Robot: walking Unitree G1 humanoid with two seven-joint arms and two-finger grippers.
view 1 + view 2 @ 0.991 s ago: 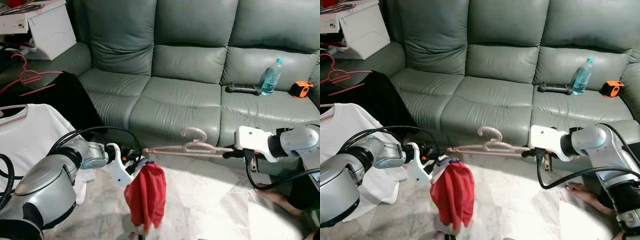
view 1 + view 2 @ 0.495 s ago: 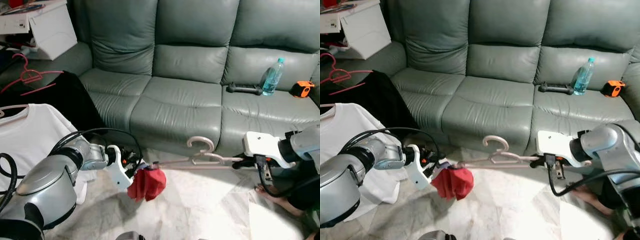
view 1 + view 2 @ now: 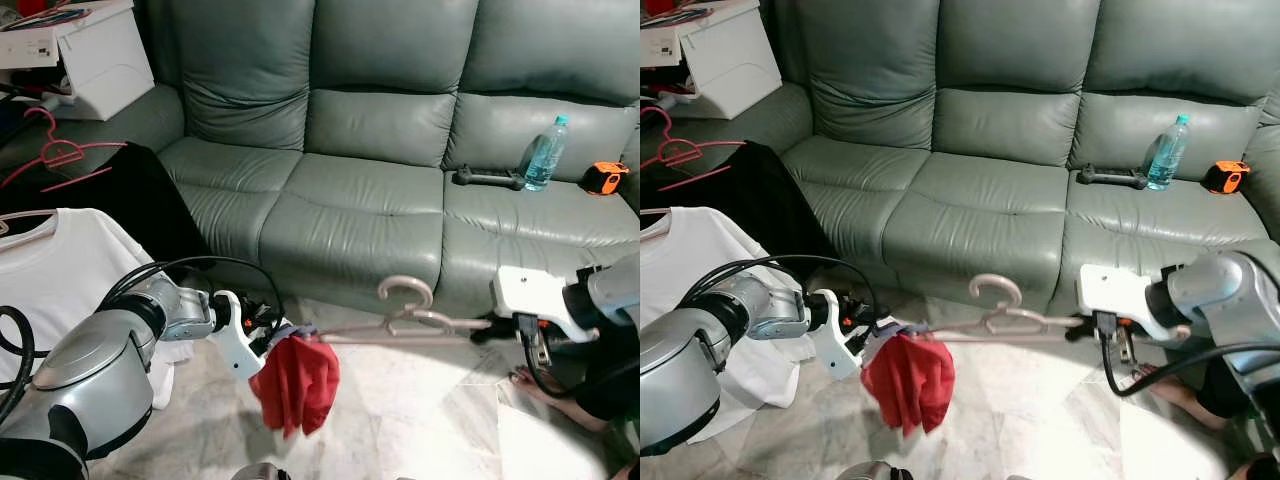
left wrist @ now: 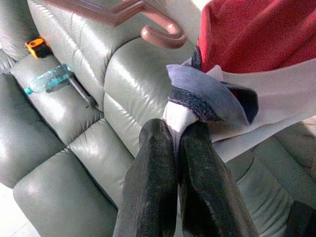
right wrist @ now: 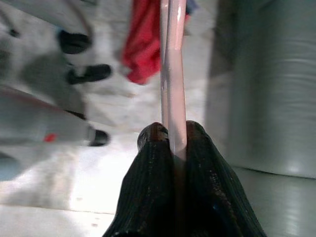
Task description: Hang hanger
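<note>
Hanger held level before the sofa, between both arms.
My right gripper [image 5: 173, 143] is clamped on the stiff, light pink hanger [image 3: 405, 322]; my left gripper [image 4: 175, 148] pinches the limp red garment [image 3: 297, 385] by its collar.

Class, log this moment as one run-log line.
left gripper: shut on shirt | right gripper: shut on hanger | hanger: level, unhung

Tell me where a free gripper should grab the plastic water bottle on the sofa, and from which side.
Grip the water bottle around its clear body, below the blue cap, coming in from the front. It stands upright on the seat of the sofa against the backrest, so the back is blocked; the black tool lies beside it.
</note>
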